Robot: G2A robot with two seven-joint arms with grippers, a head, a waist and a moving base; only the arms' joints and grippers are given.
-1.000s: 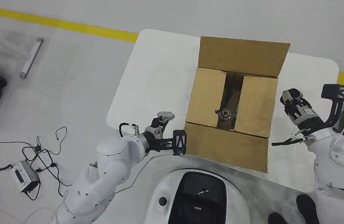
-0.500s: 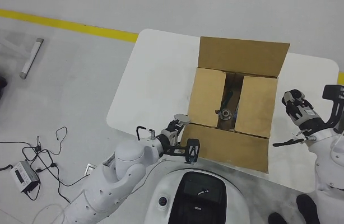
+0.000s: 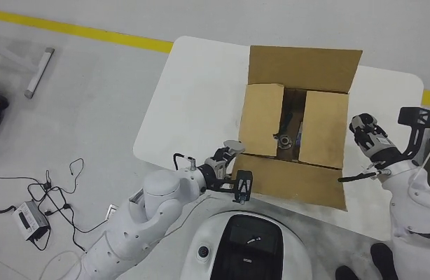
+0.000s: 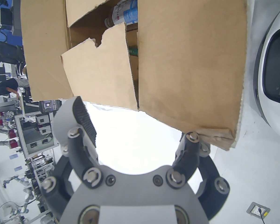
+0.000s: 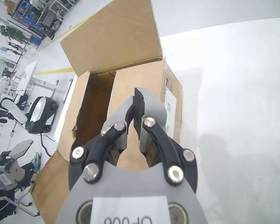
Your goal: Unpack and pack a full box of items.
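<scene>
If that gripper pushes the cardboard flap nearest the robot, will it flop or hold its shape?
Probably bends at its crease, yet stays flat: the near flap looks like stiff corrugated board. Its crumpled corner may buckle.

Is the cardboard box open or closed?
Partly open: the cardboard box has two side flaps folded in, with a gap between them.

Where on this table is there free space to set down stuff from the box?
The widest bare table patch lies between the box and the table's left edge. A narrower strip right of the box has the right gripper over it. The near edge is crowded: the front flap lies along it, with the left gripper at its corner.
</scene>
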